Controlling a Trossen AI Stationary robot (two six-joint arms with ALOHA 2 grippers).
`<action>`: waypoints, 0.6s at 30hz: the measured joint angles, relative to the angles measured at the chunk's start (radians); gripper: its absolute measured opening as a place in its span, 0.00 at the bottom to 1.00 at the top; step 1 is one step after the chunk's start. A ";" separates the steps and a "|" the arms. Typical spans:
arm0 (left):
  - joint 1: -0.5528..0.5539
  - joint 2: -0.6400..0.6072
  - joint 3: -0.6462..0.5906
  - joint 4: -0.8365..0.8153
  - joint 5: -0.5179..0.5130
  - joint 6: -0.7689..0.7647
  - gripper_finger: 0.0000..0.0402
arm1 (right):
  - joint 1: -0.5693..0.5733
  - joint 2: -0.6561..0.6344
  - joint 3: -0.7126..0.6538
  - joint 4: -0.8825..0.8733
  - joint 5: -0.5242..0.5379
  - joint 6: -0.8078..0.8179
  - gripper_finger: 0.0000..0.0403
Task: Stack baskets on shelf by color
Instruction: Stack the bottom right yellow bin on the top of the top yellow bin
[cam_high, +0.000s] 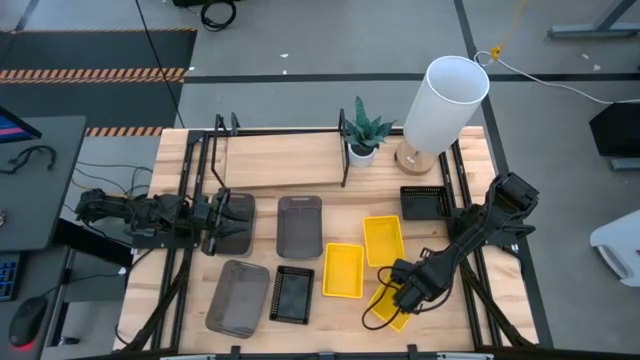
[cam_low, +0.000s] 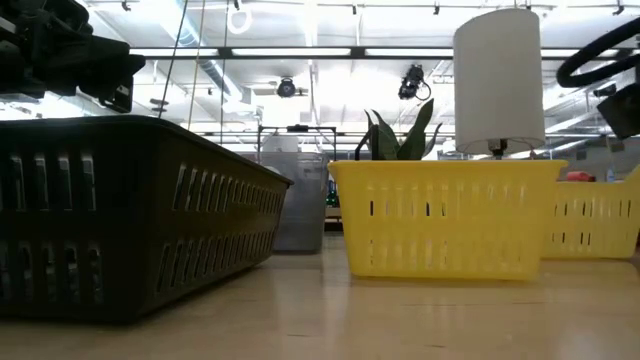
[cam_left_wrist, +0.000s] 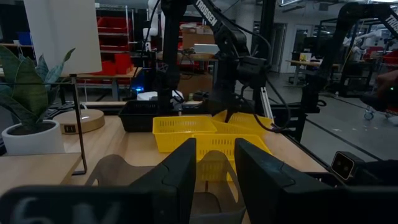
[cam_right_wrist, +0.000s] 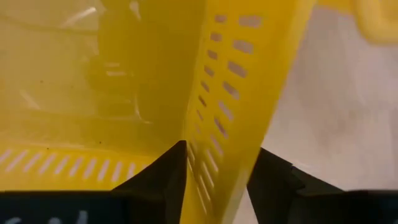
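Note:
In the high view my left gripper (cam_high: 228, 222) is at a dark grey basket (cam_high: 245, 205) on the table's left and is held part open above it. My right gripper (cam_high: 408, 288) is closing on a yellow basket (cam_high: 392, 314) that sits askew near the table's near right. Two more yellow baskets (cam_high: 343, 270) (cam_high: 383, 240), two grey ones (cam_high: 299, 225) (cam_high: 238, 297) and two black ones (cam_high: 293, 295) (cam_high: 424, 202) rest flat on the tabletop. The shelf (cam_high: 280, 160), a light board in black rails, runs along the far side. My left gripper (cam_left_wrist: 215, 149) has nothing between its two fingers, which point level toward the table's right. The grey basket is on the table. My right gripper (cam_right_wrist: 217, 155) is closing on a slotted side wall of the yellow basket (cam_right_wrist: 224, 124), one finger (cam_right_wrist: 165, 171) inside the basket and one (cam_right_wrist: 270, 174) outside. The fingers come from above, slanting down.
A white plant pot (cam_high: 362, 150) and a tall white lamp (cam_high: 440, 100) stand at the shelf's right end. In the low view a black basket (cam_low: 130, 210) and a yellow basket (cam_low: 445, 220) sit close to the near edge. Bare tabletop shows between the baskets and the shelf.

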 joint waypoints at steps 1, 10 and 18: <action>0.000 0.000 0.000 0.000 0.000 0.000 0.29 | 0.001 0.000 0.000 -0.007 0.000 -0.010 0.37; 0.000 0.000 0.000 0.000 0.000 0.000 0.29 | 0.002 0.000 0.000 -0.017 -0.008 -0.055 0.20; 0.000 0.000 0.000 0.000 0.000 0.000 0.29 | 0.002 -0.039 0.003 -0.031 -0.049 -0.060 0.02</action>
